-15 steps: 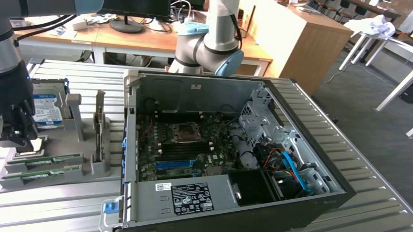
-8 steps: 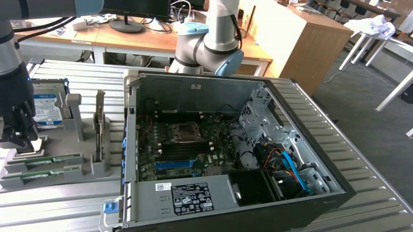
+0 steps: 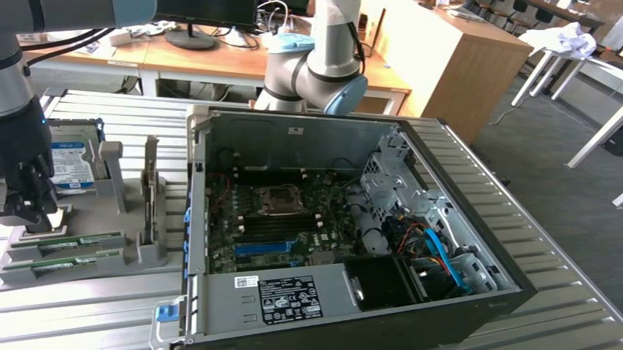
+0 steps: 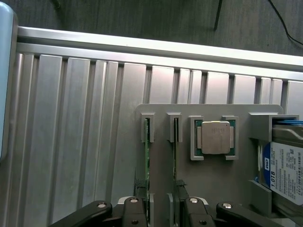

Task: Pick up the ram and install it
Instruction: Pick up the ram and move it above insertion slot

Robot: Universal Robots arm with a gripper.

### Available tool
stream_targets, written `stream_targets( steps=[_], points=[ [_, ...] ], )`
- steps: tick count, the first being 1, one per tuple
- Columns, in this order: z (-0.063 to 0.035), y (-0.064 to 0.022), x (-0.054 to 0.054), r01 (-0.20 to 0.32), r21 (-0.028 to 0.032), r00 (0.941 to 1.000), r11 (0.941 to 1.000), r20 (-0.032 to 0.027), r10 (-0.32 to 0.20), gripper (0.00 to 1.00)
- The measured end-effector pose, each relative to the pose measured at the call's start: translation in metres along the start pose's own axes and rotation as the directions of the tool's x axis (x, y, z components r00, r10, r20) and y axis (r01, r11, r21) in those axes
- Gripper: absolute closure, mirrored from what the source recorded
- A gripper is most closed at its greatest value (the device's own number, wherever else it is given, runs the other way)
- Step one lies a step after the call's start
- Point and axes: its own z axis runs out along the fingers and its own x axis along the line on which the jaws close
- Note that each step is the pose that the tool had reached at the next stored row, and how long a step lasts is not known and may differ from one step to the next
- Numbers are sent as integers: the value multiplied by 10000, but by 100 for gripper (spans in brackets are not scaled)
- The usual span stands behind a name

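Pincer [image 4: 163,215]: partly open, nothing between the jaws. It hangs low over one end of the holder [image 4: 213,189].
Ram [image 4: 147,156]: two green sticks stand on edge in neighbouring slots, on the side of the holder away from the hard drive [image 4: 284,172]. Neither is lifted.
Key relation: both sticks pass right under the fingertips and run lengthwise from there to the clips at the holder's other end. Their long axes are parallel to each other and lie across the line joining the two fingers. By my reading, the jaws would therefore close on the broad faces.
Alignment: I cannot tell which of the two sticks the jaws are centred on.
Processor [image 4: 215,137]: sits square in its own pocket of the holder, between the sticks and the hard drive, and touches neither.
Case [image 3: 341,219]: open, with the board exposed. It stands just beside the holder on the exterior view's right, on the same ribbed surface [image 4: 71,142].
Writing: the blue-white hard drive label reads "1.0TB", and the rest of it is too small to read. The print on the black sticker [image 3: 289,297] on the case is unreadable.
Status (judged): grasp not yet made.
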Motion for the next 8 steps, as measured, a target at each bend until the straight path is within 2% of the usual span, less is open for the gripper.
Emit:
stream_targets(
  steps=[8],
  points=[
    [59,-1,1,0,0,10000,10000,0,0,64]
  ],
)
